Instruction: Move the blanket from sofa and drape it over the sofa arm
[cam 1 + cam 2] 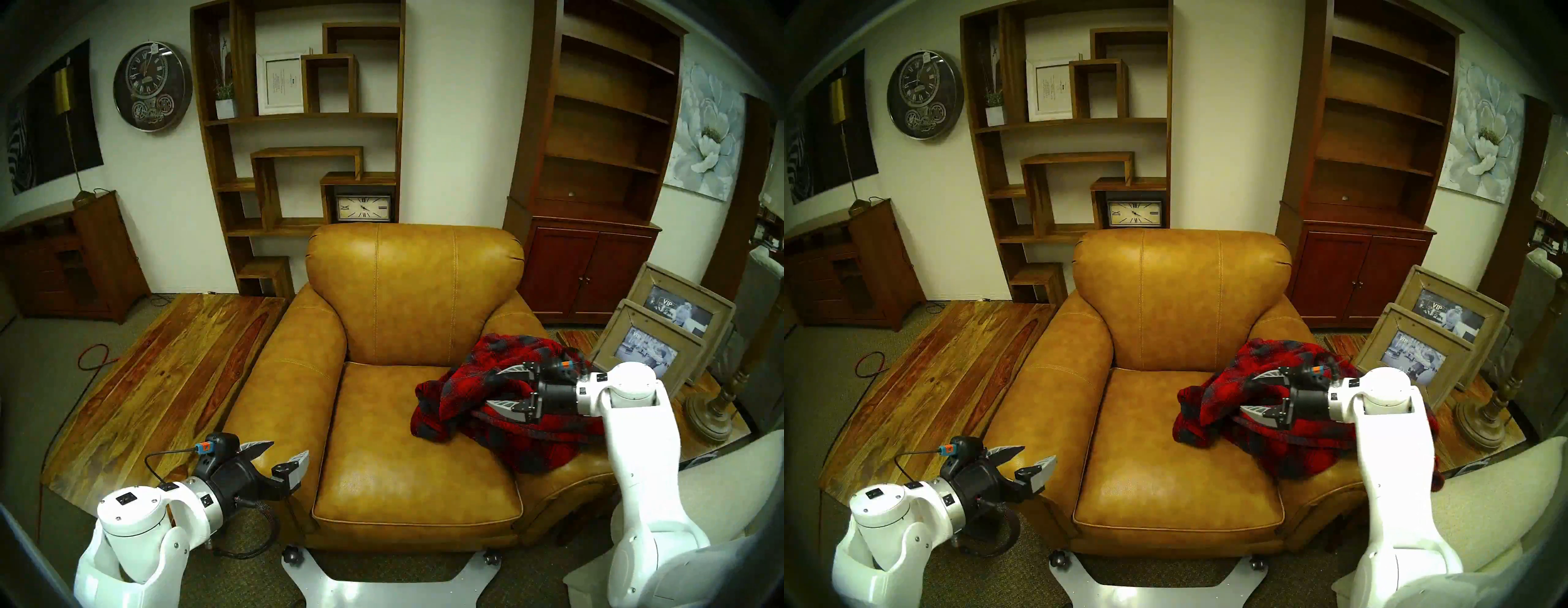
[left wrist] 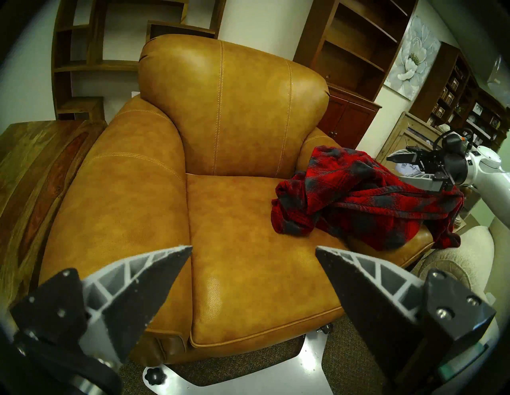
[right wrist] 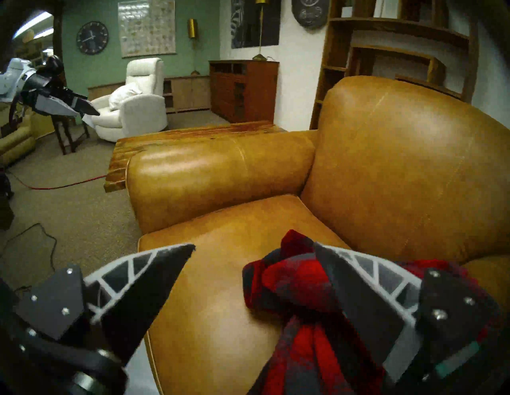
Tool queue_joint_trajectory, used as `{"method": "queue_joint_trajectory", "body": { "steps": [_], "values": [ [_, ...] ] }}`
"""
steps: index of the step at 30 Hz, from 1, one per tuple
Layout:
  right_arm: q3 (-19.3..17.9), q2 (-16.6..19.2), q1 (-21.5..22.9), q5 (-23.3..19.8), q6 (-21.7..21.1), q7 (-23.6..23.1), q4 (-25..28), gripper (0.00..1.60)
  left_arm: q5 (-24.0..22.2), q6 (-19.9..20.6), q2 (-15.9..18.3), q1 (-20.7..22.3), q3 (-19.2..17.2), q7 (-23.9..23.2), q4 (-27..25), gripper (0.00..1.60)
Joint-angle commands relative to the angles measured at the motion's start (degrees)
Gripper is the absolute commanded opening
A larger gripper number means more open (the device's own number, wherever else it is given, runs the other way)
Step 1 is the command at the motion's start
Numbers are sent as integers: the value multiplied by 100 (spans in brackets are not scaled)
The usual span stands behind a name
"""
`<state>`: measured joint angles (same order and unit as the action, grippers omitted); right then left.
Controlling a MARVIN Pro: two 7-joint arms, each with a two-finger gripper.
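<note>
The red and dark plaid blanket (image 1: 488,407) lies bunched across the viewer-right sofa arm (image 1: 560,484) of the tan leather sofa (image 1: 415,297). One end spills onto the right of the seat cushion, and part hangs down the arm's outer side. My right gripper (image 1: 494,387) is open, its fingers spread just over the bunched blanket and pointing toward the seat. In the right wrist view the gripper (image 3: 254,245) is spread, with the blanket (image 3: 292,289) beside and under one finger. My left gripper (image 1: 288,449) is open and empty above the front of the viewer-left armrest.
A wooden table (image 1: 169,361) stands to the left of the armchair. Two framed pictures (image 1: 662,339) and a lamp base (image 1: 712,407) stand on its right. A beige fabric sofa arm (image 1: 721,488) is at the lower right. Shelves line the back wall.
</note>
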<state>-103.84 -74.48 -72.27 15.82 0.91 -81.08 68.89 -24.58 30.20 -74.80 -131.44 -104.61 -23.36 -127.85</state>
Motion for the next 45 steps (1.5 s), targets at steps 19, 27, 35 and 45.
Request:
{"method": "queue_joint_trajectory", "body": {
  "steps": [19, 27, 35, 45],
  "values": [
    [1825, -890, 420, 3382, -210, 2489, -328, 160, 5, 0, -7, -4, 3, -55, -111, 160],
    [1913, -847, 604, 4440, -381, 3301, -750, 160, 14, 4, -14, -9, -3, -71, -120, 160],
    [2183, -873, 730, 5271, -284, 4066, -1260, 160, 23, 6, -21, -12, -8, -82, -126, 160],
    [2407, -1073, 896, 5666, -70, 4945, -1874, 160, 35, 2, -28, -4, -9, -97, -114, 160]
  ]
}}
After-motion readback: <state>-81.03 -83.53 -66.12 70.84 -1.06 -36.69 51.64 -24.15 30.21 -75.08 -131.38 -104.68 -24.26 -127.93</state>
